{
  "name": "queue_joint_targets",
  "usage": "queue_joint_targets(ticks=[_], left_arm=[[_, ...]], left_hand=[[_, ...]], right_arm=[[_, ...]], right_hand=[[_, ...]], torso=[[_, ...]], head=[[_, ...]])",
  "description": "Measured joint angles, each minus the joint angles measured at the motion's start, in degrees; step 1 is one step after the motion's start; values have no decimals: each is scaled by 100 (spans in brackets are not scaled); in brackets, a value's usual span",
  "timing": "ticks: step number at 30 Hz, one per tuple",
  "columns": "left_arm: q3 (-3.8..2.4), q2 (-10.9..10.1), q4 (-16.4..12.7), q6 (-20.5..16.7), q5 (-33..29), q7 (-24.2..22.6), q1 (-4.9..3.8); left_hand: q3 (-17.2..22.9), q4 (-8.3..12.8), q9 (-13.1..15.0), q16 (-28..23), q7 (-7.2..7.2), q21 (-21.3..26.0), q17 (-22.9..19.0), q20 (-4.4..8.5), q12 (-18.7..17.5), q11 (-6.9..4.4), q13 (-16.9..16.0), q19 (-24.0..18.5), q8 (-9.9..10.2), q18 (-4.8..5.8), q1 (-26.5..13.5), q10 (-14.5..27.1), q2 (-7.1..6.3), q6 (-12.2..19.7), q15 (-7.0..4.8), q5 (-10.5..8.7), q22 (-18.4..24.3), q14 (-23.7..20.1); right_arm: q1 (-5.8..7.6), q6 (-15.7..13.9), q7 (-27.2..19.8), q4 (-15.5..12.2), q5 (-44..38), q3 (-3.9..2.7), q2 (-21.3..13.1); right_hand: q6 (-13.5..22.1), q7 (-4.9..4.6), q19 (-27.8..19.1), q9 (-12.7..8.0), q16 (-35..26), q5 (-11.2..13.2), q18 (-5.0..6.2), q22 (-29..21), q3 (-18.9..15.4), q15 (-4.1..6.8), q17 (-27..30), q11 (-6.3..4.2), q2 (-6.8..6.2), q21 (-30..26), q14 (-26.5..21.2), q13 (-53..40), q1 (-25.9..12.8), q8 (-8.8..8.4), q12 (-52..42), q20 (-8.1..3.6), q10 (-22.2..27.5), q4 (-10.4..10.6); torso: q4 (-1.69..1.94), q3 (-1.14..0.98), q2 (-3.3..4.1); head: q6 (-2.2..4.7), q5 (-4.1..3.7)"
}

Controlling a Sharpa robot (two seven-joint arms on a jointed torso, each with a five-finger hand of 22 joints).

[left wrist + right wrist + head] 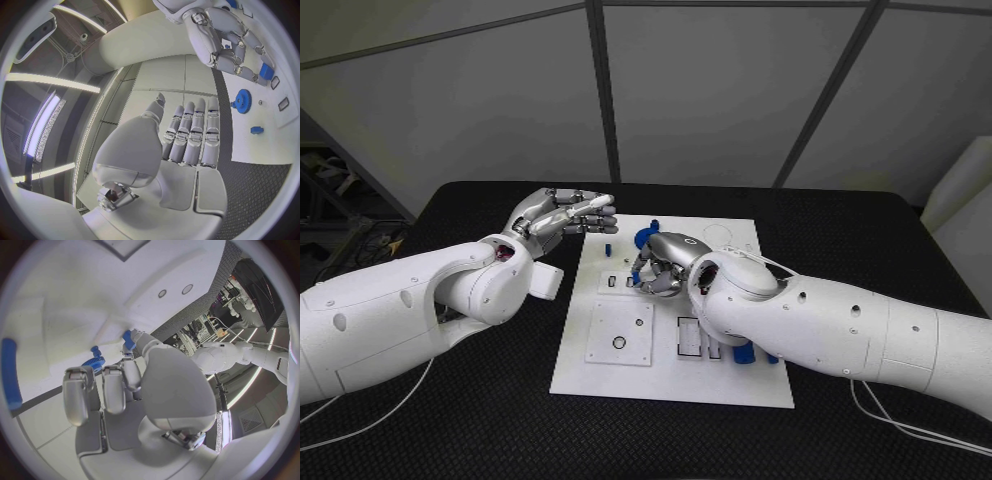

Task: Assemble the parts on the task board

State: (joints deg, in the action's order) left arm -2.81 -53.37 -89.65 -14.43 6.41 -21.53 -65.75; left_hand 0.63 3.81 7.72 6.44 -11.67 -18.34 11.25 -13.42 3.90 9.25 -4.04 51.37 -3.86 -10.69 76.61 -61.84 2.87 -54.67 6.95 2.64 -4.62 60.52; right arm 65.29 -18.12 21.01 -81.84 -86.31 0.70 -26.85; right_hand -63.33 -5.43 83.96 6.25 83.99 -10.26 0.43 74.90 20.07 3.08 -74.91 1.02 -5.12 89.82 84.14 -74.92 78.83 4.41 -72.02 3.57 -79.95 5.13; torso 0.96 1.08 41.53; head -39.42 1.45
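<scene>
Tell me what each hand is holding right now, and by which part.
Left hand holds nothing, fingers straight. Right hand pinches a small blue part at its fingertips; which end cannot be told.

Right hand (664,266) blocks the task board's (733,385) middle; near edge lies open

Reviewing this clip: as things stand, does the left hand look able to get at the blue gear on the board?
Probably yes. The left hand hovers off the task board's far left corner, fingers straight, holding nothing. The blue gear lies in open view beyond its fingertips; the right hand works further in.
</scene>
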Motion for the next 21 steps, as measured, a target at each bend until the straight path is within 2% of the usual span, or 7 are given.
queue_joint_targets(ticks=[13,21], left_arm=[[0,8,8,2,-3,3,0],[0,8,12,3,-5,5,0]], left_hand=[[0,0,0,0,0,0,0,0,0,0,0,0,0,0,0,0,0,0,0,0,0,0],[0,0,0,0,0,0,0,0,0,0,0,0,0,0,0,0,0,0,0,0,-1,0]], right_arm=[[8,106,28,-3,-61,-5,-8],[10,143,61,-9,-118,-5,-8]], right_hand=[[5,0,0,172,-25,18,0,0,-16,0,0,-21,-44,0,0,0,-106,-45,60,0,22,15],[145,-48,0,234,-29,17,0,0,-31,0,0,21,-66,-26,0,0,-128,-77,132,0,64,0]], torso=[[-4,1,-2],[-2,2,-4]], head=[[-25,-6],[-30,-3]])
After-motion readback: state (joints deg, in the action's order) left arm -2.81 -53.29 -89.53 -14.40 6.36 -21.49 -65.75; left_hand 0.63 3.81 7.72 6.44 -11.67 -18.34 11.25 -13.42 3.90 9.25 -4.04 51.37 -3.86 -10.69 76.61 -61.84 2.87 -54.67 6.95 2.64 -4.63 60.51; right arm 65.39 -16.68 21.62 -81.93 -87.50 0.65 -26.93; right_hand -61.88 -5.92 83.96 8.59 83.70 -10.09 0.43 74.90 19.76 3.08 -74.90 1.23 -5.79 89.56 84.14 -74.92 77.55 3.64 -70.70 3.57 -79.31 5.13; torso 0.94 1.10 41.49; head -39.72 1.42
